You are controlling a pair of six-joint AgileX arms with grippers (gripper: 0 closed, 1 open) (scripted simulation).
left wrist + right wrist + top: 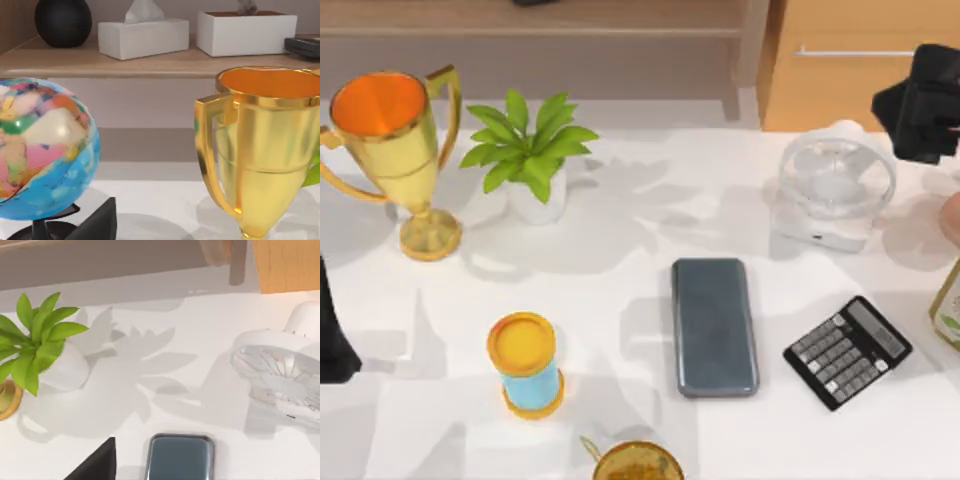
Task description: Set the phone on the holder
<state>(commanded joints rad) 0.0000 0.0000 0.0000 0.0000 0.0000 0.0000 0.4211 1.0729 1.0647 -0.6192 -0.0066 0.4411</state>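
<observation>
Right now the phone (714, 326) lies flat near the middle of my table (620, 270), with the black calculator (847, 351) just beside it on the right and the white fan (835, 182) behind. My left arm (332, 330) sits at the left edge and my right arm (923, 103) at the far right; I cannot tell how either gripper's fingers stand. An hourglass (527, 364) stands left of the phone, a potted plant (528, 150) and gold trophy (400, 140) farther back.

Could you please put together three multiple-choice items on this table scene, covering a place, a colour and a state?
1. What lies right beside the phone on the top view's right?
A. trophy B. calculator C. potted plant

2. What colour is the inside of the trophy cup?
A. orange B. green C. white

3. How does the phone lie?
A. propped upright B. held in a gripper C. flat on the table

Answers:
1. B, the calculator sits just right of it.
2. A, the bowl shows orange from above.
3. C, it rests flat on the table, untouched.
</observation>
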